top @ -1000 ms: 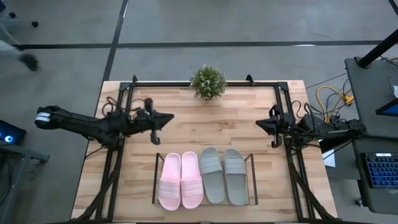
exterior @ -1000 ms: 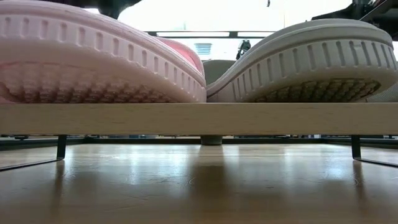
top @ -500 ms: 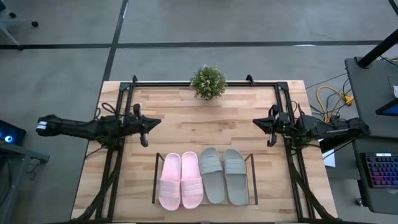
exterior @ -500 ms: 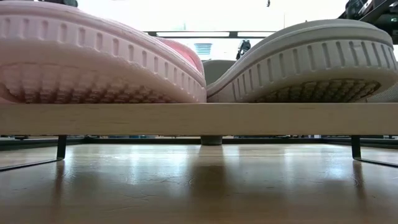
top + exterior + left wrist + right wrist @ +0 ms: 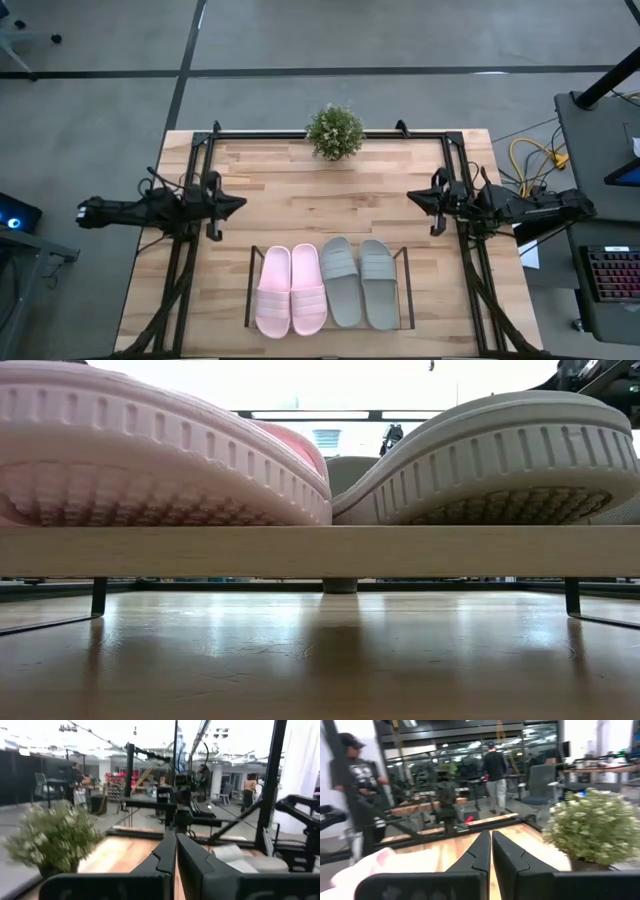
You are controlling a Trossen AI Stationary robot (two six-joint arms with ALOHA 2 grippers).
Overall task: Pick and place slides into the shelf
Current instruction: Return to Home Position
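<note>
High view: all four slides (image 5: 308, 288) lie side by side in the shelf (image 5: 252, 300), the pink pair (image 5: 273, 290) toward the left arm, the grey pair (image 5: 377, 285) toward the right. None lies outside it on the tabletop (image 5: 330, 195). The left end effector (image 5: 215, 204) and right end effector (image 5: 432, 205) hang well apart from the shelf.

Low view: a pink sole and a grey sole rest on the shelf's wood base.

Left wrist view: fingers (image 5: 165, 855) together, empty.

Right wrist view: fingers (image 5: 479, 851) together, empty.

Placing looks finished; only parking the arms remains.
</note>
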